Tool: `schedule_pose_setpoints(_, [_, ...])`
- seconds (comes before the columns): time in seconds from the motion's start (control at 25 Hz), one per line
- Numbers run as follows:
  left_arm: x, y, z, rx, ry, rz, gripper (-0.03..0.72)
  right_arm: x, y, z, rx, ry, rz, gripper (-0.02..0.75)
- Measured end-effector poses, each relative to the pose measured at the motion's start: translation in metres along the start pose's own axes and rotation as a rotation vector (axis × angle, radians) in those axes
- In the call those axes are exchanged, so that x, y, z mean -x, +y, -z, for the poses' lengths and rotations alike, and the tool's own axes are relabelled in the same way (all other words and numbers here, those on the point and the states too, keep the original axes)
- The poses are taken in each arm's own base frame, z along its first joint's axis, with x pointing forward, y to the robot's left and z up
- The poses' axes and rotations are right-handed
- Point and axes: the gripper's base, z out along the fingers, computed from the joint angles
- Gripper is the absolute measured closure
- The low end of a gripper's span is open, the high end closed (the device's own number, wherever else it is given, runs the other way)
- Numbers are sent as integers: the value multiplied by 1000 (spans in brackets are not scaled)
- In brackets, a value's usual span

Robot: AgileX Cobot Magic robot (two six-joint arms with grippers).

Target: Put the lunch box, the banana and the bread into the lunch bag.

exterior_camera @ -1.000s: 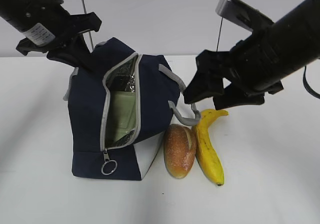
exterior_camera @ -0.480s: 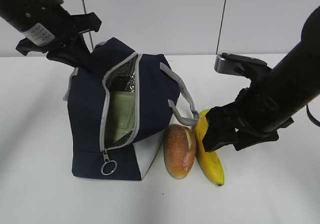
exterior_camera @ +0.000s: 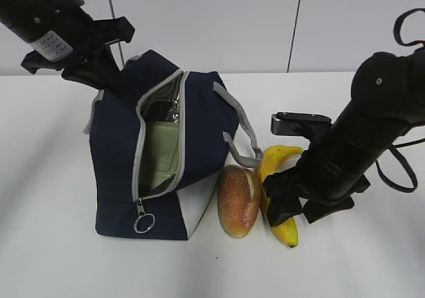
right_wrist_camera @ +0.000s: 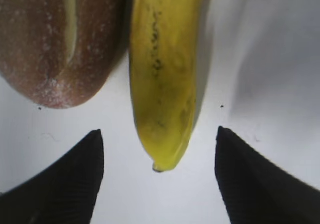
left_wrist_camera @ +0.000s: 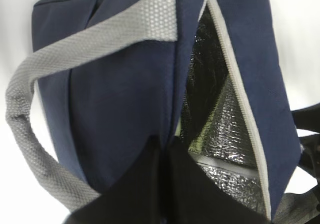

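The navy lunch bag [exterior_camera: 119, 145] stands on the white table with its zipper open, silver lining showing. The sage-lidded lunch box [exterior_camera: 163, 153] stands inside it. My left gripper [exterior_camera: 106, 72] is shut on the bag's top edge by the opening; in the left wrist view [left_wrist_camera: 165, 149] its fingers pinch the navy fabric [left_wrist_camera: 120, 109]. The bread [exterior_camera: 238, 200] lies right of the bag, the banana [exterior_camera: 275, 178] beside it. My right gripper [exterior_camera: 292, 212] is open, low over the banana. In the right wrist view [right_wrist_camera: 159, 134] the banana's [right_wrist_camera: 162, 74] tip lies between the fingers, the bread [right_wrist_camera: 60, 39] to its left.
The bag's grey webbing handle [exterior_camera: 242, 129] loops down toward the bread and banana. A grey ring pull [exterior_camera: 144, 223] hangs at the bottom of the zipper. The white table [exterior_camera: 372, 258] stretches right of the banana and in front of the bag.
My right arm has come down from above the handle to low over the banana, its open fingers now straddling the banana's near end. The left gripper and bag have not moved.
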Motion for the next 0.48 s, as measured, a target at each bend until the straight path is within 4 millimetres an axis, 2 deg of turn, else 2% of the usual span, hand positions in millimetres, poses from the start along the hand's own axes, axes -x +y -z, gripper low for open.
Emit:
schedule_pose_setpoints(0.28, [0,0,0,1,0,0,691,19,-3,-9,-15,-18,16,226])
schedule_pose_setpoints(0.48, [0,0,0,1,0,0,691,24,-6,-20,-21,4,17,226])
